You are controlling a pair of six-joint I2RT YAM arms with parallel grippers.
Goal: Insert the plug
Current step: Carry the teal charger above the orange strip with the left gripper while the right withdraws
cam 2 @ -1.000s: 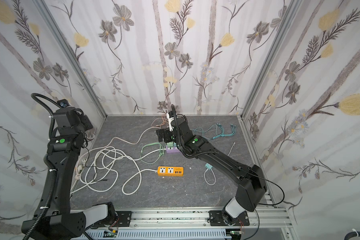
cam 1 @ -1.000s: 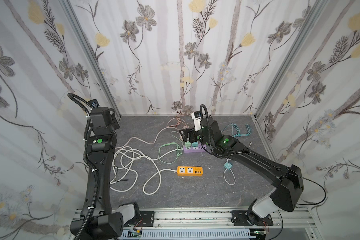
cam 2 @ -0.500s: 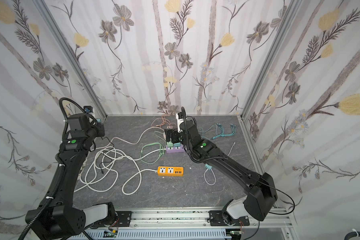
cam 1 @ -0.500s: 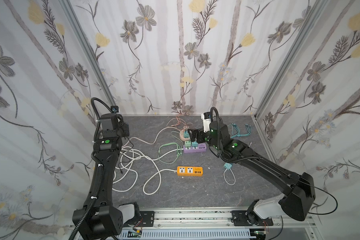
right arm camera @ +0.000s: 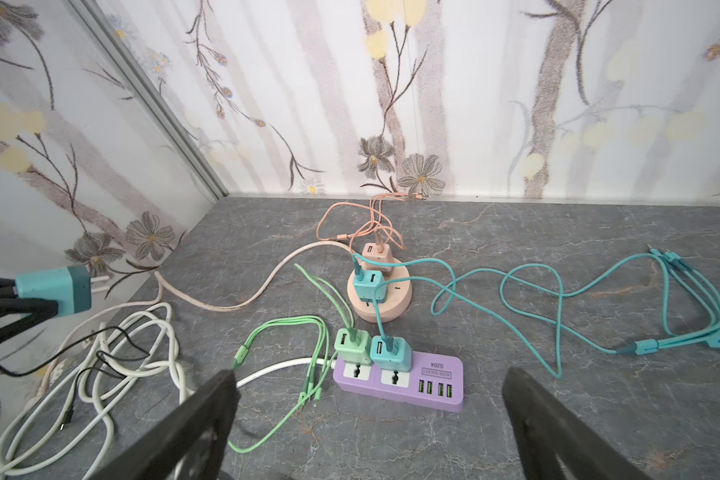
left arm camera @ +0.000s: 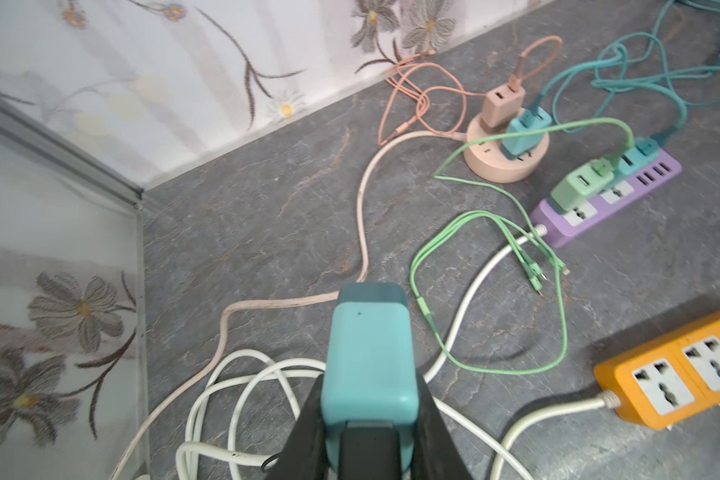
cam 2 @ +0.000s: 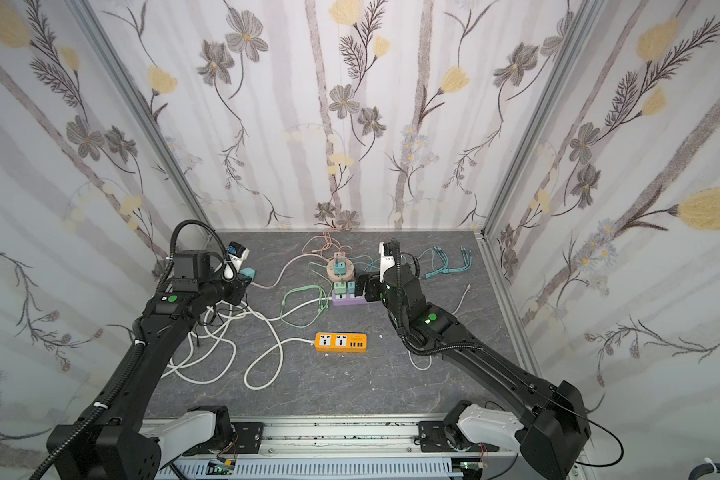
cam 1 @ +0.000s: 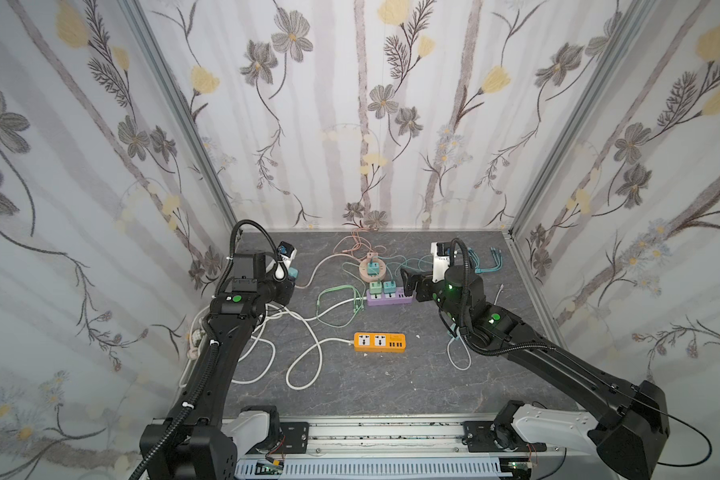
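Note:
The plug (left arm camera: pixel 368 357) is a teal block adapter with a darker tip, and my left gripper (left arm camera: pixel 368 386) is shut on it above coiled white cable. In both top views the plug (cam 1: pixel 292 272) (cam 2: pixel 248 273) hangs at the back left of the grey floor. The right wrist view shows the plug (right arm camera: pixel 55 289) with bare prongs pointing toward the middle. My right gripper (right arm camera: pixel 366 415) stands open, empty, just short of the purple power strip (right arm camera: pixel 400 380), at that strip's right end (cam 1: pixel 389 298). An orange power strip (cam 1: pixel 379 342) with free sockets lies nearer the front.
A round pink socket hub (cam 1: pixel 373 270) behind the purple strip carries a pink and a teal adapter. Green and teal adapters sit in the purple strip. White cables (cam 1: pixel 267 340) loop at the left, green leads (cam 1: pixel 337 299) in the middle, teal leads (cam 1: pixel 487 262) at back right.
My left arm has swung right and inward from the left wall, carrying the plug. My right gripper has drawn back to the right, off the purple strip, staying open.

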